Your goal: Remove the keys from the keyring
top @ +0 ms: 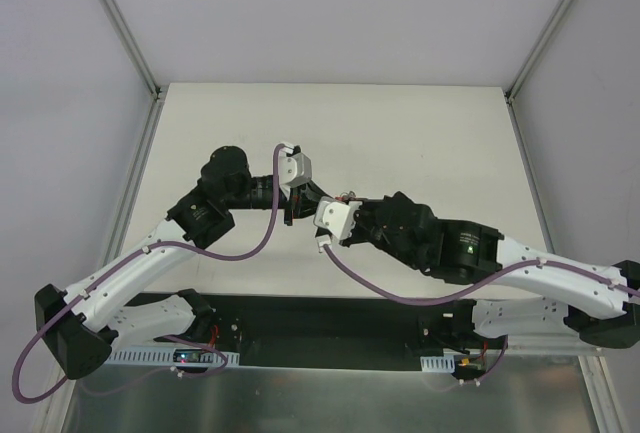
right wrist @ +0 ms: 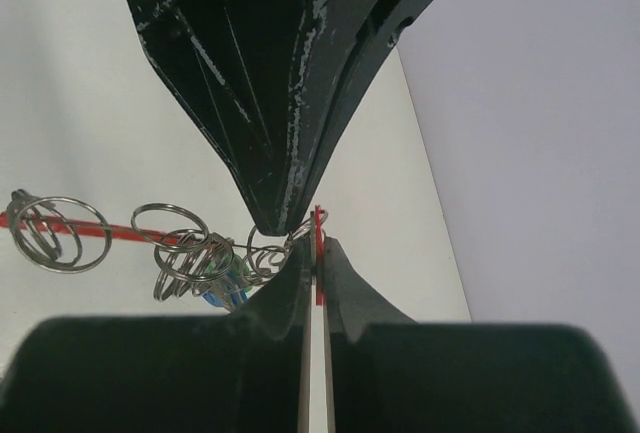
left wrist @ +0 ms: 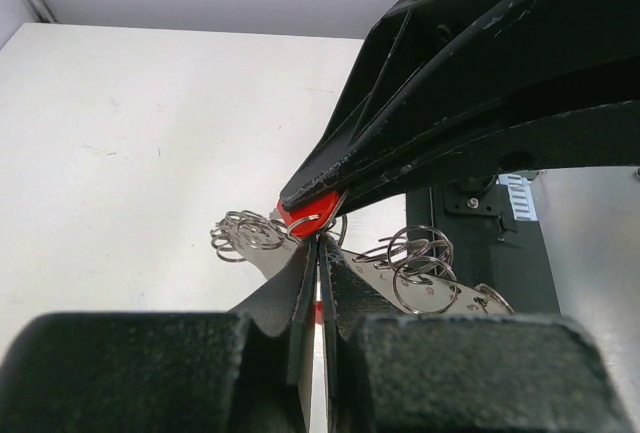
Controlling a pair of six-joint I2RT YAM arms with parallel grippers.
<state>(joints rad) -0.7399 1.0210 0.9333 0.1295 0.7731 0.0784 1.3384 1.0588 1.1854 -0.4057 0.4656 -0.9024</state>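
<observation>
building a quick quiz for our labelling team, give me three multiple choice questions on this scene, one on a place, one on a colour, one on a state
1. Where do the left gripper and right gripper meet?
A. above the middle of the table
B. at its far left corner
C. beyond its right edge

2. What colour is the band on the keyring?
A. green
B. red
C. yellow

3. How is the right gripper?
A. wide open
B. lying flat on the table
C. shut on the keyring

Answers:
1 A, the top view shows both arms converging mid-table.
2 B, bright red shows in the left wrist view.
3 C, its fingers pinch the thin red band in the right wrist view.
</observation>
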